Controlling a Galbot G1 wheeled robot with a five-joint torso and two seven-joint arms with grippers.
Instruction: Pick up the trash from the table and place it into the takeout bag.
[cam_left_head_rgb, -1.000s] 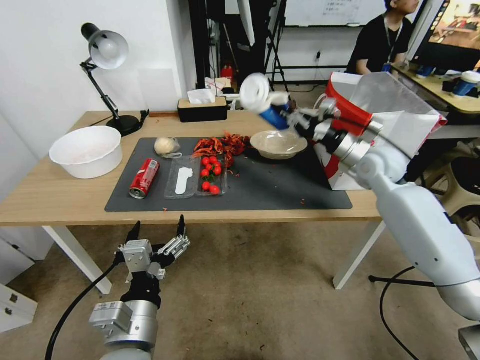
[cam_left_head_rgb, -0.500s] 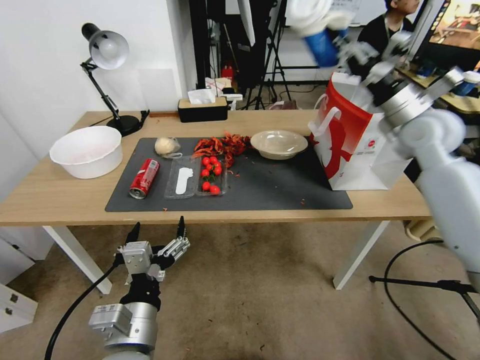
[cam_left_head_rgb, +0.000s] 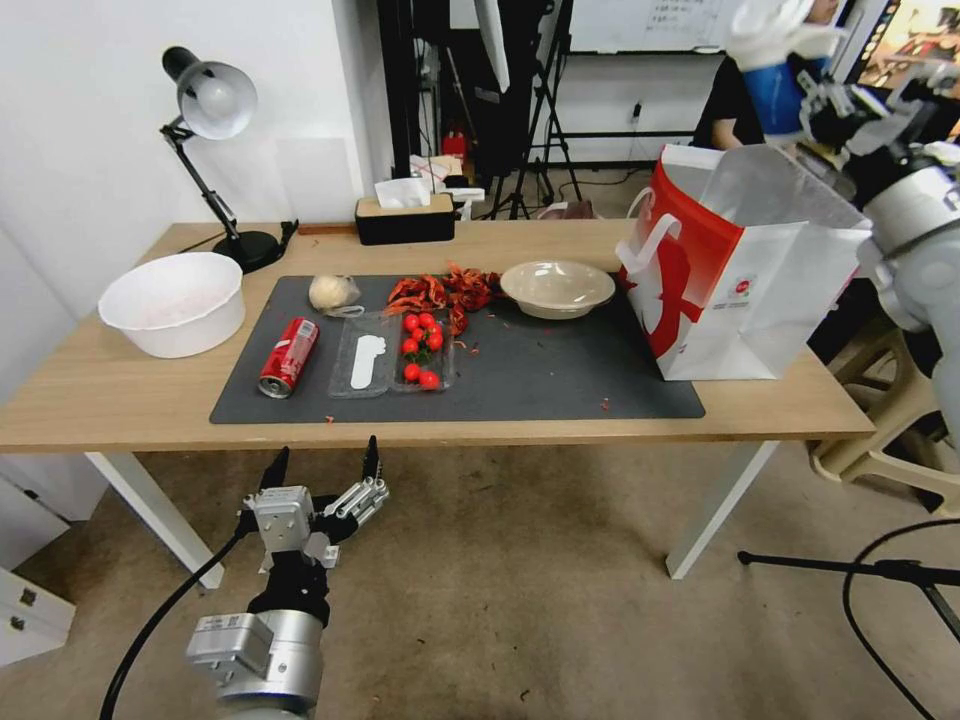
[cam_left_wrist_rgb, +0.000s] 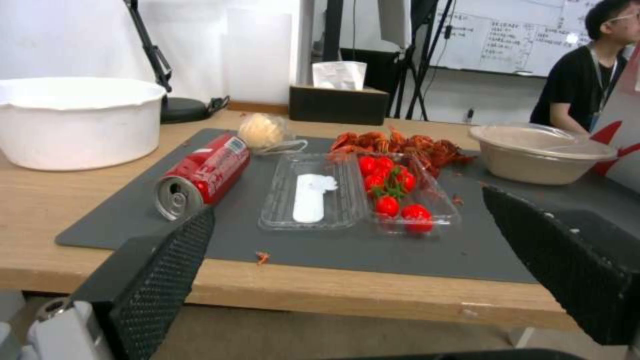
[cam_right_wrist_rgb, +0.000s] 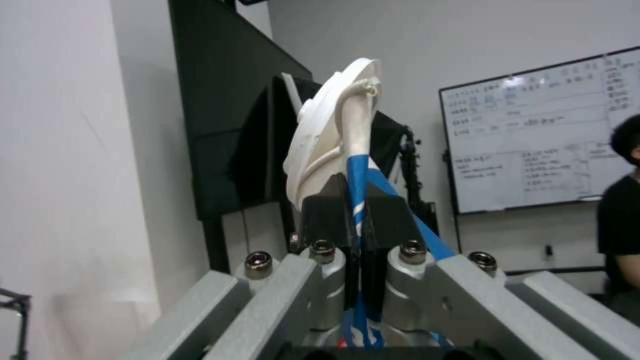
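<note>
Blue paper cup with white lid (cam_left_head_rgb: 775, 60) sits crushed flat between the closed pads of the right gripper (cam_left_head_rgb: 815, 100), raised above the open mouth of the white paper takeout bag with red side panels (cam_left_head_rgb: 745, 275). From the right wrist the pads (cam_right_wrist_rgb: 327, 217) squeeze the cup's wall to a thin blue strip, the lid buckled above them. Below and leftward of that gripper, on the dark grey mat of the light-wood table (cam_left_head_rgb: 120, 400), lie the beige shallow bowl (cam_left_head_rgb: 557, 288), the red soda can (cam_left_head_rgb: 289, 357) on its side and the pale plastic-wrapped lump (cam_left_head_rgb: 333, 292). The left gripper (cam_left_head_rgb: 322, 468) is held level in front of the table's near edge, higher than the table top, fingers spread wide and empty.
</note>
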